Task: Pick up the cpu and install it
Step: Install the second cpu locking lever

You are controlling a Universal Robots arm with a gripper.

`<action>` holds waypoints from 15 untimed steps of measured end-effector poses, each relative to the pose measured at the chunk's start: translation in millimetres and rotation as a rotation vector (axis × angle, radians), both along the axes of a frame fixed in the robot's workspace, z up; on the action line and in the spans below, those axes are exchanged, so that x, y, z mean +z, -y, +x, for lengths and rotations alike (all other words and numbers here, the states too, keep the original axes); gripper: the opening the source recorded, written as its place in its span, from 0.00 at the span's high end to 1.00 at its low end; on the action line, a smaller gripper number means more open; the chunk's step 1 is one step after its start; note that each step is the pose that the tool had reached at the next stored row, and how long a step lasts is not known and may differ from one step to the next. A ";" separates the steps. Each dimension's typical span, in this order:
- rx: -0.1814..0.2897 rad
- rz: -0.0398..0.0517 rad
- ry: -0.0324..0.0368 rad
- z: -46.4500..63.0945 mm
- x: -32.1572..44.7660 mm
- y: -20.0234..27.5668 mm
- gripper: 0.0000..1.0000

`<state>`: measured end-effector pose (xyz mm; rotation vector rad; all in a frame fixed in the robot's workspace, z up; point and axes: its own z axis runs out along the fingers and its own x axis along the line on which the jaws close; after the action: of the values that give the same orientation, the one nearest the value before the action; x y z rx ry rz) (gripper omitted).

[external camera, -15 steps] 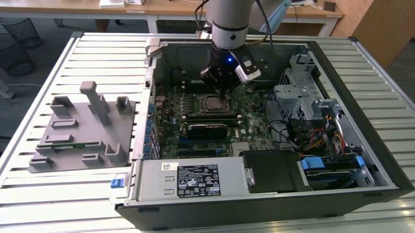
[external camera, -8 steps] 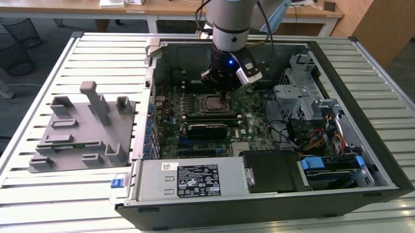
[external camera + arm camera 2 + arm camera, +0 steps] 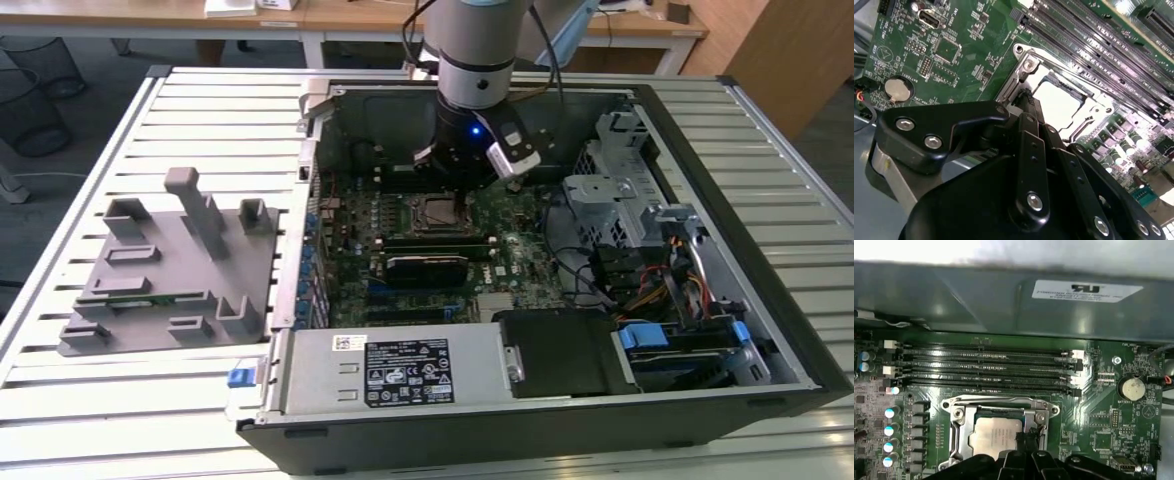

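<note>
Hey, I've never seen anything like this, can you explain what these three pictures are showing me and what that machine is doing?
A robot arm reaches down into an opened computer case lying on a slatted table. The exterior view looks at the whole scene; both wrist views come from cameras riding on the arm. They look down past the black gripper at the green motherboard. The cpu, a silvery square chip, already sits inside the metal socket frame, with the gripper's tip at its edge. A grey parts holder lies beside the case.
</note>
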<state>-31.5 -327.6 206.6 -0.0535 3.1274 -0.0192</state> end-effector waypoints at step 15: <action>0.000 -0.0062 0.0010 -1.1 38.7 0.0 0.89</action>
<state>-32.6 -327.7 245.3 -0.0537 3.1264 -0.0289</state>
